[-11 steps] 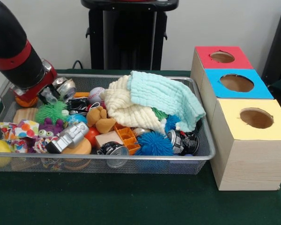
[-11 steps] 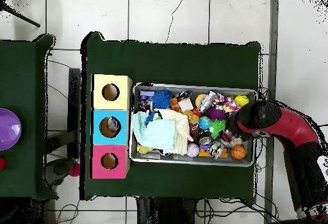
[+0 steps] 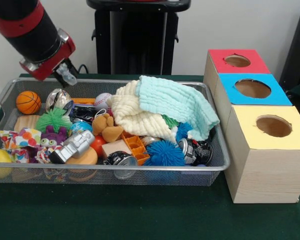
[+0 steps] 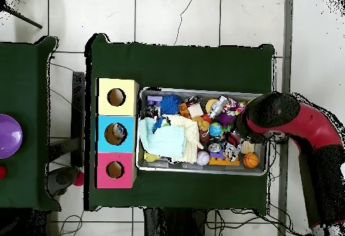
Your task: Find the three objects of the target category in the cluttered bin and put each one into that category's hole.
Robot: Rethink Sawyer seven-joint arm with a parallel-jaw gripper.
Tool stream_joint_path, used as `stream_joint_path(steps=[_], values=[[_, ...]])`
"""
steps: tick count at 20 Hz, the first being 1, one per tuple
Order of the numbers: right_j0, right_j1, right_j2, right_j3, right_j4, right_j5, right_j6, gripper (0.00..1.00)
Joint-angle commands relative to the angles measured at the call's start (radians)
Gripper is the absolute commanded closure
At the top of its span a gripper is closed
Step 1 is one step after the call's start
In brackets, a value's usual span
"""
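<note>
1. Claw point(image 3: 66, 74) hangs over the bin's point(image 3: 216, 137) basketball point(image 3: 28, 102) end, gripping a crinkly see-through bag point(image 3: 65, 72).
2. Bin sits on the green desk point(image 3: 140, 215), right beside the wooden boxes point(image 3: 262, 145).
3. Pale blue cloth point(image 3: 177, 102) is heaped in the bin's box-side half.

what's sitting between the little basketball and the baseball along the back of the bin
In the front view, a shiny silver ball lies between the basketball and the baseball, with the gripper just above it.
</note>
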Motion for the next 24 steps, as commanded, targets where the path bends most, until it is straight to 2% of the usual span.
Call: stream_joint_path(steps=[1,9,12,16,19,24], values=[[0.037,-0.093,-0.042,0.102,0.107,0.071,0.29,1.0],[0.102,-0.166,-0.077,0.199,0.292,-0.064,0.438,1.0],[0.147,-0.187,-0.091,0.258,0.379,-0.19,0.515,1.0],[0.22,-0.21,-0.118,0.322,0.462,-0.299,0.594,1.0],[0.246,-0.228,-0.096,0.4,0.549,-0.424,0.608,1.0],[0.212,-0.205,0.047,0.553,0.682,-0.69,0.535,1.0]])
